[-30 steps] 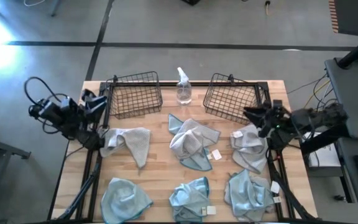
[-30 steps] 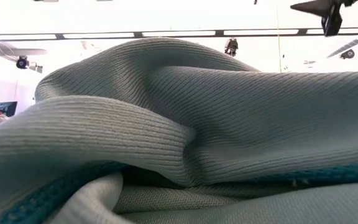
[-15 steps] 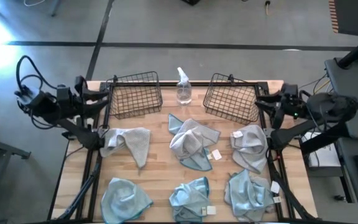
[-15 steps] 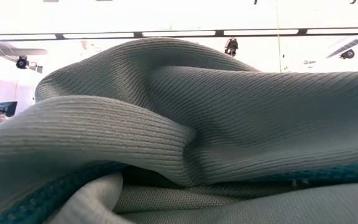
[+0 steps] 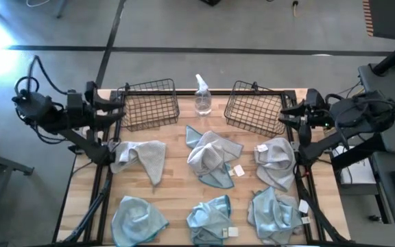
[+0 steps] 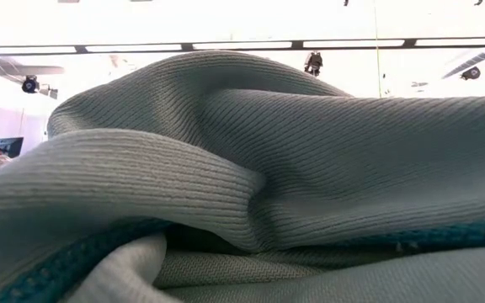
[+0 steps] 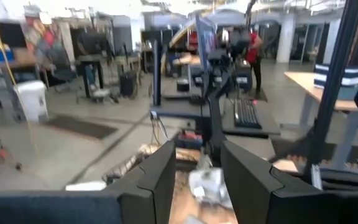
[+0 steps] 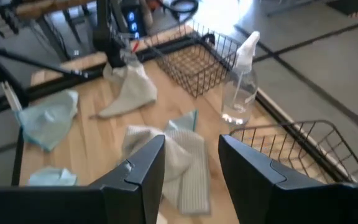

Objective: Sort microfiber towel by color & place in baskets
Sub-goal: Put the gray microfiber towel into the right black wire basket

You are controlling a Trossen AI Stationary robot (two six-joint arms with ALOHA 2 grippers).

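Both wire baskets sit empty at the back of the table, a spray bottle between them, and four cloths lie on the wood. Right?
Not quite: the high view shows six cloths, not four. The baskets are empty, with the spray bottle between them.

towels [image 5: 212, 156]: ribbed matt cloth | baskets [image 5: 149, 104]: dark wire mesh | table [image 5: 177, 185]: pale wood
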